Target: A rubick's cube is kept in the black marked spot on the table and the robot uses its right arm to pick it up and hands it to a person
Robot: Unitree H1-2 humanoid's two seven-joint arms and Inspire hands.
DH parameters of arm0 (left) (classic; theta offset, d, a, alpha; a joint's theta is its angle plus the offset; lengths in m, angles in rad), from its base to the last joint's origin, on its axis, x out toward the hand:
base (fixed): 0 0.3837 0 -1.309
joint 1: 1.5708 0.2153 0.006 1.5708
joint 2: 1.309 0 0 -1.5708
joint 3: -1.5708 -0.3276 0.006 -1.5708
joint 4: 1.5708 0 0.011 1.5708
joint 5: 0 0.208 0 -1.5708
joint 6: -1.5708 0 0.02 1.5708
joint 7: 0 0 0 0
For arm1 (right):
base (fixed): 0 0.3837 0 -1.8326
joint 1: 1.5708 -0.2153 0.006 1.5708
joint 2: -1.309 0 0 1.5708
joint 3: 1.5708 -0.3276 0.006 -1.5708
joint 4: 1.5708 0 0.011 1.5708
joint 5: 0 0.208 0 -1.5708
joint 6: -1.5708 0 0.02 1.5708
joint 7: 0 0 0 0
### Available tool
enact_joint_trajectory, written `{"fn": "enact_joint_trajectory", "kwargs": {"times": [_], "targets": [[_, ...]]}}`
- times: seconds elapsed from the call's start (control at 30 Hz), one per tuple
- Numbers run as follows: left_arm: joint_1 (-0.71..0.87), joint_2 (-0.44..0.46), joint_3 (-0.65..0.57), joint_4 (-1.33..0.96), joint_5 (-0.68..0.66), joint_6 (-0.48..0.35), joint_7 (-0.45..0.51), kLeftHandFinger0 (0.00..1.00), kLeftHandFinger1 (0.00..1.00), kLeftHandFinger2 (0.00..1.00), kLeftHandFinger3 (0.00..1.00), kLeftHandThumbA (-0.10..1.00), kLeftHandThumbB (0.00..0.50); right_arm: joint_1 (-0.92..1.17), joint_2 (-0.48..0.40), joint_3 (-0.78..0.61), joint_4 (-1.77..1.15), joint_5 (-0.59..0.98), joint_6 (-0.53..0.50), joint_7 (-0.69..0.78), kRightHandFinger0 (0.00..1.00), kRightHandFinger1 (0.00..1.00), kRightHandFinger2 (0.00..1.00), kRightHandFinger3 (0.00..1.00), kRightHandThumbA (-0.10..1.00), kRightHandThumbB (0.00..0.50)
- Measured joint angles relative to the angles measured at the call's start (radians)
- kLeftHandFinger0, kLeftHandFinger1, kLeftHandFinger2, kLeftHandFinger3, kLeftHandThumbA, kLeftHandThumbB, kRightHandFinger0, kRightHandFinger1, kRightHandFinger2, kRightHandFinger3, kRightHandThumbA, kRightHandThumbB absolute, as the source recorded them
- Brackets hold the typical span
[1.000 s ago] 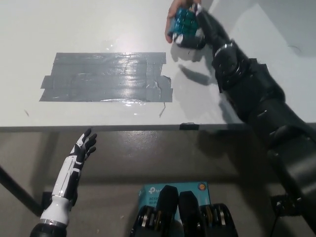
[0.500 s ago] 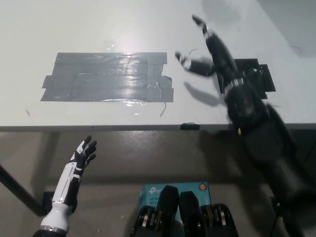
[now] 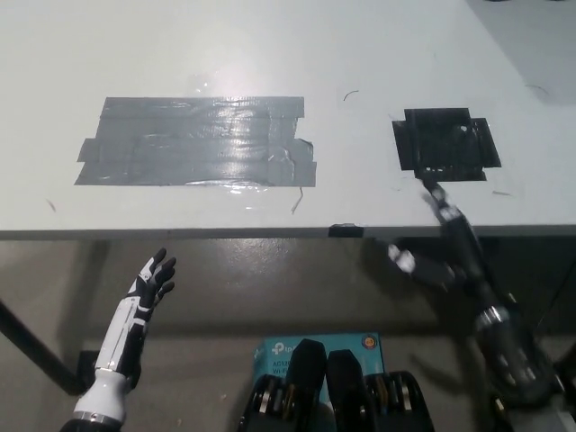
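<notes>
No Rubik's cube in view; where it is cannot be told.

Right hand (image 3: pixel 447 247): black, low at the right, in front of the near edge of the table (image 3: pixel 270 54). Fingers spread apart, palm empty, touching nothing. One finger points up and reaches past the table edge to the near side of the black marked spot; the thumb sticks out sideways toward the robot's left, its tip pale. Forearm runs down and off toward the bottom right corner.

Black marked spot (image 3: pixel 445 144): just beyond the right hand's raised fingertip, on the table top, close to the near edge. A rough square of black tape strips with ragged corners and a small bright glint near its middle. Nothing on it.

Grey tape patch (image 3: pixel 196 141): well to the left of the right hand, farther in on the table. Several overlapping strips, shiny, with glare along the lower part and loose ends at its right side.

Small dark clip or tab (image 3: pixel 346 230) on the table's near edge, to the left of the right hand and a little above the thumb.

Left hand (image 3: pixel 153 274): white with dark fingers, resting in the air below the table edge, far to the left of the right hand. Fingers loosely spread and pointing up, holding nothing.

Teal box (image 3: pixel 315 346) on the floor, lower left of the right hand. It carries printed writing and a round orange mark, partly hidden; the text is too small to read.
</notes>
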Motion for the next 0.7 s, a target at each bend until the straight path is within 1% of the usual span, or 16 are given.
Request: {"fn": "enact_joint_trajectory", "kwargs": {"times": [0.03,0.07,0.1,0.13,0.2,0.27,0.3,0.4,0.43,0.5,0.57,0.6,0.63,0.7], "targets": [[0.000,0.000,0.000,0.000,0.000,0.000,0.000,1.00,1.00,1.00,1.00,0.98,0.231,0.035,-0.007,-0.010,-0.038,0.007,0.000,0.001,1.00,1.00,1.00,1.00,0.80,0.276],[0.000,-0.001,0.000,0.000,0.000,0.000,0.000,1.00,1.00,1.00,1.00,0.99,0.239,0.055,-0.011,-0.018,-0.063,0.012,0.000,0.001,1.00,1.00,1.00,1.00,0.83,0.266],[0.001,-0.001,0.000,0.000,0.001,0.000,0.000,1.00,1.00,1.00,1.00,0.99,0.232,0.092,-0.018,-0.031,-0.108,0.023,-0.002,0.002,1.00,1.00,1.00,1.00,0.84,0.261],[0.002,-0.001,0.000,0.000,0.001,0.000,0.000,1.00,1.00,1.00,1.00,0.99,0.231,0.105,-0.021,-0.036,-0.125,0.027,-0.002,0.003,1.00,1.00,1.00,1.00,0.87,0.277],[0.002,-0.001,-0.001,0.000,0.003,0.001,0.000,1.00,1.00,1.00,1.00,0.99,0.221,0.153,-0.034,-0.062,-0.200,0.051,-0.011,0.006,1.00,1.00,1.00,1.00,0.88,0.271],[0.001,-0.001,-0.002,0.000,0.009,0.001,0.000,1.00,1.00,1.00,1.00,0.98,0.216,0.184,-0.043,-0.096,-0.257,0.086,-0.027,0.011,1.00,1.00,1.00,1.00,0.89,0.268],[0.001,-0.001,-0.003,0.000,0.014,0.001,0.001,1.00,1.00,1.00,1.00,0.96,0.215,0.194,-0.046,-0.118,-0.287,0.111,-0.040,0.014,1.00,1.00,1.00,1.00,0.90,0.252],[0.004,-0.001,-0.007,-0.007,0.021,0.001,0.001,1.00,1.00,1.00,1.00,0.94,0.210,0.198,-0.046,-0.163,-0.293,0.167,-0.091,0.025,1.00,1.00,1.00,1.00,0.91,0.256],[0.004,-0.001,-0.007,-0.007,0.021,0.001,0.001,1.00,1.00,1.00,1.00,0.94,0.209,0.198,-0.046,-0.163,-0.293,0.167,-0.091,0.025,1.00,1.00,1.00,1.00,0.89,0.241],[0.028,-0.002,-0.011,-0.027,0.027,0.000,0.001,1.00,1.00,1.00,1.00,0.95,0.224,0.199,-0.044,-0.178,-0.220,0.211,-0.136,0.045,1.00,1.00,1.00,1.00,0.84,0.190],[0.038,-0.002,-0.011,-0.027,0.031,0.000,0.001,1.00,1.00,1.00,1.00,0.96,0.225,0.200,-0.041,-0.179,-0.182,0.233,-0.142,0.060,1.00,1.00,1.00,1.00,0.82,0.184],[0.042,-0.002,-0.011,-0.027,0.033,0.000,0.001,1.00,1.00,1.00,1.00,0.98,0.245,0.201,-0.039,-0.179,-0.167,0.246,-0.145,0.068,1.00,1.00,1.00,1.00,0.80,0.178],[0.043,-0.002,-0.011,-0.027,0.034,0.000,0.001,1.00,1.00,1.00,1.00,0.99,0.244,0.202,-0.037,-0.179,-0.160,0.253,-0.147,0.074,1.00,1.00,1.00,1.00,0.80,0.161],[0.044,-0.002,-0.011,-0.027,0.039,0.000,0.002,1.00,1.00,1.00,1.00,0.97,0.233,0.202,-0.034,-0.179,-0.144,0.276,-0.152,0.088,1.00,1.00,1.00,1.00,0.80,0.159]]}}
